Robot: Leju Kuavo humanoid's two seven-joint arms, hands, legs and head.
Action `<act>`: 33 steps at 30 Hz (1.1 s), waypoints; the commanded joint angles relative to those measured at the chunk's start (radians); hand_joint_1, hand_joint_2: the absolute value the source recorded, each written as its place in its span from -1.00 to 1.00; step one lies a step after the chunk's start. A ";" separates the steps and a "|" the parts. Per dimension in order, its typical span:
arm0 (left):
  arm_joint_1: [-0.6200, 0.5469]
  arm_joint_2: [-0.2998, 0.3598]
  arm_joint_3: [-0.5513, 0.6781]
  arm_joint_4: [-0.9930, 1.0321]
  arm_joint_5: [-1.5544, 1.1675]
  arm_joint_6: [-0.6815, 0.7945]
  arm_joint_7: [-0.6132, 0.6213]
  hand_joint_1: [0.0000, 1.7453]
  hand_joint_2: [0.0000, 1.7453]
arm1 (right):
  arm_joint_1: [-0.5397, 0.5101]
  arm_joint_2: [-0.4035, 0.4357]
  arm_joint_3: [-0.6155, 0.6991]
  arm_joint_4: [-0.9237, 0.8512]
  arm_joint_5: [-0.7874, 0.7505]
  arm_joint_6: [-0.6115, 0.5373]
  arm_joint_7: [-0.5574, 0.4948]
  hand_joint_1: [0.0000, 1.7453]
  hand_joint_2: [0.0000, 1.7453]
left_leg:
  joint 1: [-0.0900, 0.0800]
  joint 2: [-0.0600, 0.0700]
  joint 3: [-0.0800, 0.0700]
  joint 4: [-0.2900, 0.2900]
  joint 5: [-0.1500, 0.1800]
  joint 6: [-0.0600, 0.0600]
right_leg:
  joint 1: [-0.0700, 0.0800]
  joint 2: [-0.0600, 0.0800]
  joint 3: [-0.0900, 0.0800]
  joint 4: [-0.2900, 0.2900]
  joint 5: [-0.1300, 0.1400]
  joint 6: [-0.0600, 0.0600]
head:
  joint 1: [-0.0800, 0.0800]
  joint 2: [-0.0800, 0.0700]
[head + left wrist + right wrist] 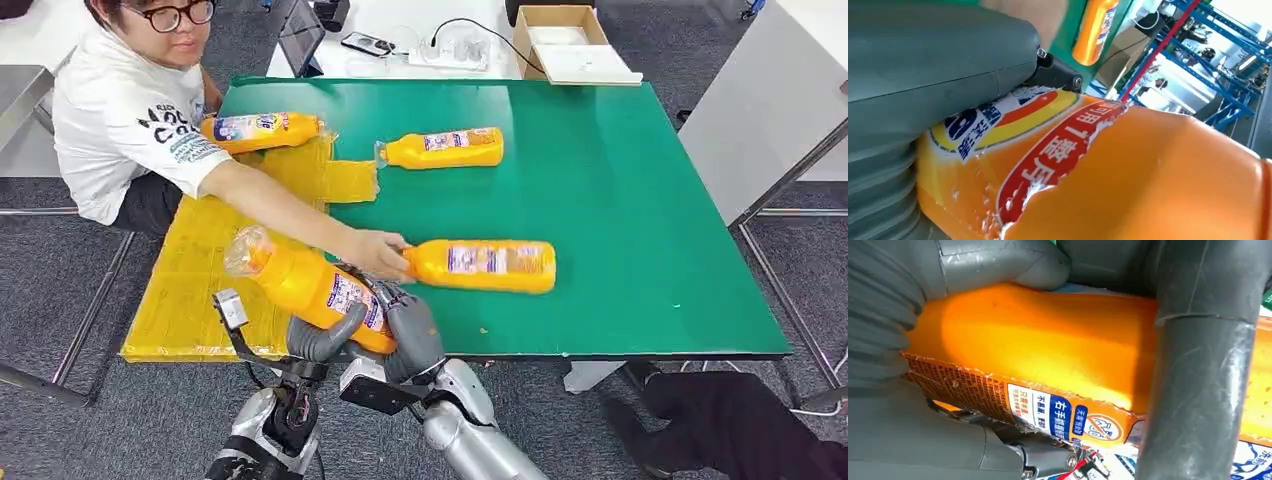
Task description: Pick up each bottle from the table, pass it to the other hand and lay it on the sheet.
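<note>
Orange plastic bottle [312,288] sits clamped in both your left hand [322,342] and right hand [412,335]; a person's hand [378,254] at twelve o'clock could bump it loose.

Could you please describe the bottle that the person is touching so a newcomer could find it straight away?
Start at the green table and go to its near edge. An orange bottle lies there on its side, off the yellow sheet, its neck under the person's hand. The other loose bottles lie farther away; a third sits in the robot's hands.
</note>
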 commanded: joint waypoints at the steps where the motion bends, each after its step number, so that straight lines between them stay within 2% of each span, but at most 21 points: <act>1: -0.094 -0.013 -0.126 -0.031 -0.122 0.021 -0.064 1.00 1.00 | -0.025 0.010 0.060 0.137 0.050 -0.035 0.065 0.92 1.00 | 0.001 -0.005 0.002 0.001 -0.001 0.000 | 0.001 -0.006 0.004 0.000 -0.003 -0.002 | 0.000 0.000; 2: -0.095 -0.009 -0.133 -0.039 -0.164 0.051 -0.083 1.00 1.00 | -0.029 0.011 0.059 0.141 0.057 -0.041 0.071 -0.30 1.00 | 0.001 -0.004 0.001 0.001 0.000 0.000 | 0.001 -0.005 0.002 0.000 -0.001 -0.001 | 0.000 0.000; 3: -0.094 -0.012 -0.128 -0.043 -0.187 0.069 -0.099 1.00 1.00 | -0.032 0.014 0.054 0.146 0.054 -0.036 0.073 -0.80 1.00 | 0.001 -0.005 0.003 0.001 -0.002 0.000 | 0.002 -0.006 0.005 0.001 -0.003 -0.002 | 0.000 0.000; 4: -0.093 -0.014 -0.125 -0.048 -0.197 0.076 -0.103 1.00 1.00 | -0.038 0.017 0.050 0.155 0.058 -0.042 0.091 -1.00 1.00 | 0.001 -0.004 0.001 0.001 -0.001 0.000 | 0.001 -0.005 0.003 0.000 -0.002 -0.002 | 0.000 0.000; 6: -0.088 -0.020 -0.114 -0.060 -0.213 0.094 -0.110 1.00 1.00 | -0.039 0.025 0.035 0.156 0.051 -0.053 0.093 -1.00 1.00 | 0.001 -0.004 0.002 0.000 -0.001 0.000 | 0.001 -0.005 0.004 0.000 -0.002 -0.002 | 0.000 0.000; 7: -0.087 -0.018 -0.114 -0.064 -0.227 0.103 -0.115 1.00 1.00 | -0.040 0.026 0.033 0.157 0.052 -0.055 0.093 -1.00 -1.00 | 0.001 -0.004 0.005 0.001 -0.002 0.000 | 0.002 -0.005 0.007 0.000 -0.003 -0.003 | 0.000 0.000; 10: -0.085 -0.017 -0.103 -0.084 -0.296 0.180 -0.153 1.00 1.00 | -0.035 0.026 0.018 0.132 0.042 -0.065 0.097 -1.00 -1.00 | 0.001 -0.004 0.003 0.001 -0.001 0.000 | 0.001 -0.005 0.005 0.000 -0.003 -0.002 | 0.000 0.000; 15: -0.127 0.002 -0.026 -0.073 -0.674 0.656 -0.308 1.00 1.00 | 0.012 0.003 -0.024 -0.052 -0.019 -0.074 0.066 -1.00 -1.00 | 0.001 -0.003 0.002 0.000 -0.001 0.000 | 0.001 -0.004 0.004 0.000 -0.002 -0.002 | 0.000 0.000; 18: -0.163 0.019 0.032 -0.042 -0.753 0.770 -0.309 1.00 1.00 | 0.029 -0.014 -0.051 -0.152 -0.052 -0.080 0.070 -1.00 -1.00 | 0.001 -0.004 0.004 0.001 -0.002 0.000 | 0.002 -0.006 0.006 0.001 -0.003 -0.003 | 0.000 0.000; 19: -0.172 0.024 0.048 -0.033 -0.759 0.793 -0.309 1.00 1.00 | 0.034 -0.017 -0.066 -0.180 -0.067 -0.086 0.067 -1.00 -1.00 | 0.000 -0.003 0.000 0.000 0.000 0.000 | 0.001 -0.003 0.002 0.000 -0.001 -0.001 | -0.001 0.000; 20: -0.182 0.030 0.060 -0.020 -0.786 0.839 -0.309 1.00 1.00 | 0.038 -0.021 -0.078 -0.204 -0.081 -0.086 0.065 -1.00 -1.00 | 0.001 -0.003 0.004 0.000 -0.001 0.000 | 0.002 -0.004 0.006 0.000 -0.002 -0.003 | 0.001 0.000; 25: -0.239 0.051 0.144 0.116 -0.836 0.957 -0.309 1.00 1.00 | 0.067 -0.036 -0.125 -0.311 -0.139 -0.084 0.045 -1.00 -1.00 | 0.000 -0.004 0.003 -0.001 0.000 0.000 | 0.001 -0.002 0.005 0.000 -0.001 -0.001 | 0.000 0.000; 32: -0.286 0.072 0.204 0.244 -0.851 0.994 -0.309 1.00 1.00 | 0.086 -0.042 -0.128 -0.351 -0.149 -0.084 0.036 -1.00 -1.00 | 0.001 -0.004 0.003 -0.001 -0.001 0.000 | 0.001 -0.002 0.006 -0.001 -0.001 -0.002 | 0.000 0.000; 33: -0.304 0.071 0.274 0.291 -1.022 1.025 -0.296 1.00 1.00 | 0.087 -0.044 -0.125 -0.353 -0.150 -0.086 0.031 -1.00 -1.00 | 0.001 -0.004 0.006 -0.001 -0.002 0.000 | 0.002 -0.003 0.009 -0.001 -0.002 -0.002 | 0.000 0.000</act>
